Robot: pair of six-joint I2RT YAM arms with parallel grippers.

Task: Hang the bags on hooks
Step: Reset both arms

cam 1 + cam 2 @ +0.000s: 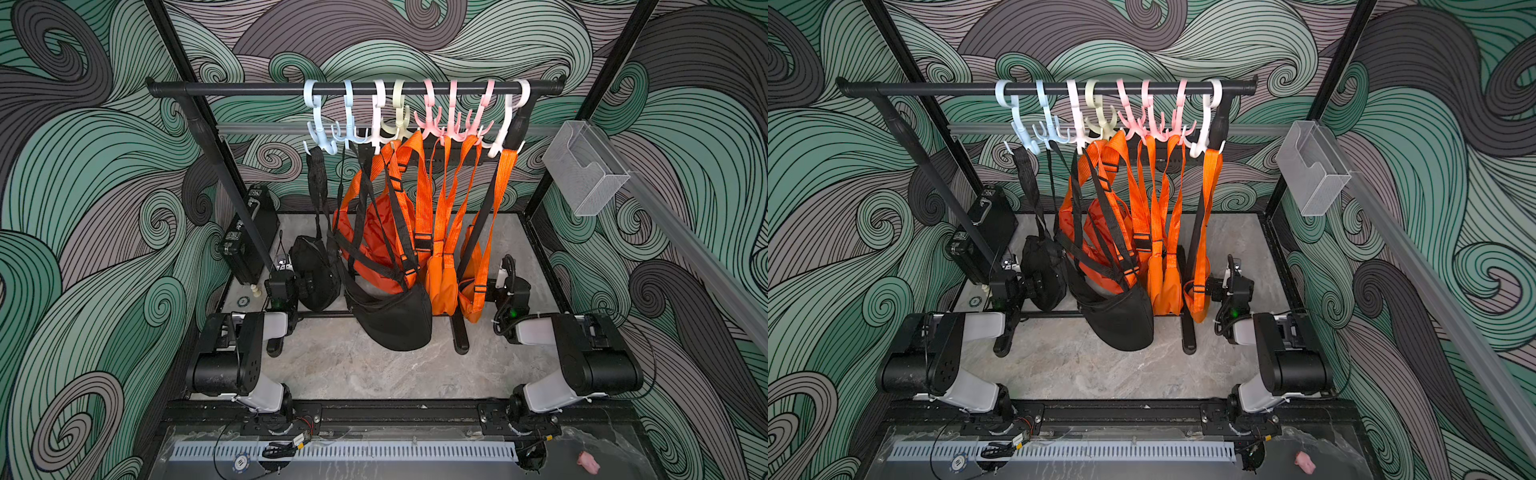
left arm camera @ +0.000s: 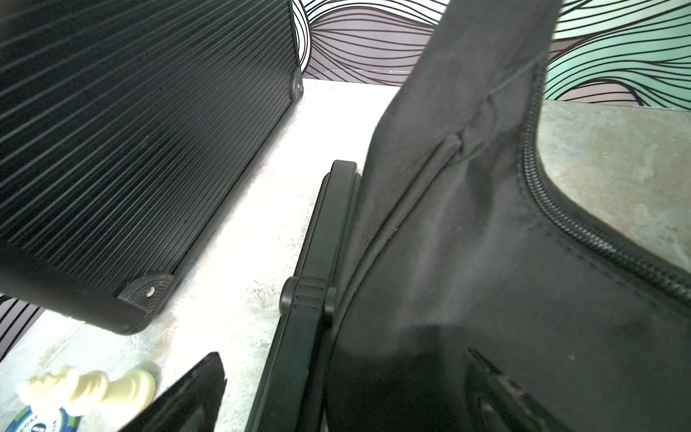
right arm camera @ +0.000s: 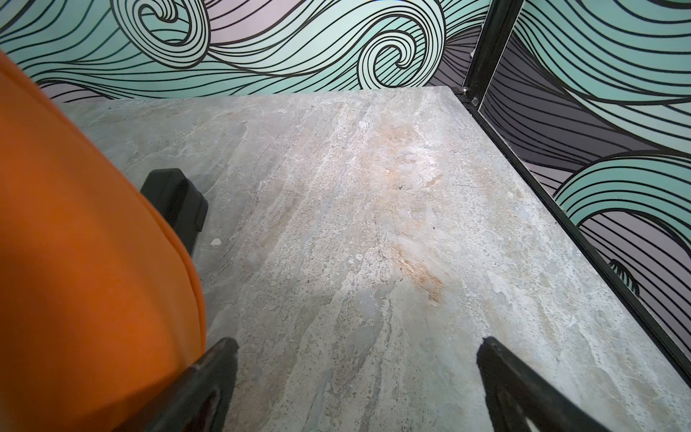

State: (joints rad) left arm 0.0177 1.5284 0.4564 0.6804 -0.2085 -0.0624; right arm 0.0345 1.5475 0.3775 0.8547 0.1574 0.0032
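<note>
I see the rack foot [image 2: 314,262] lying on the table [image 2: 239,232]. The bag [image 2: 486,269] presses against one side of it, zipper [image 2: 553,209] showing. The case [image 2: 142,149] stands apart on the other side, where a chess piece [image 2: 93,385] lies over a chip [image 2: 30,424]. My left gripper [image 2: 344,357] straddles the foot, jaws wide.

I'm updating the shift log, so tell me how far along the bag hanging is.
Done: black bags and orange bags all hang by straps from hooks on the rail. In hand: nothing; left fingers and right fingers stand open, low beside the bags. Left: no loose bag shows on the table, so the job looks finished.
</note>
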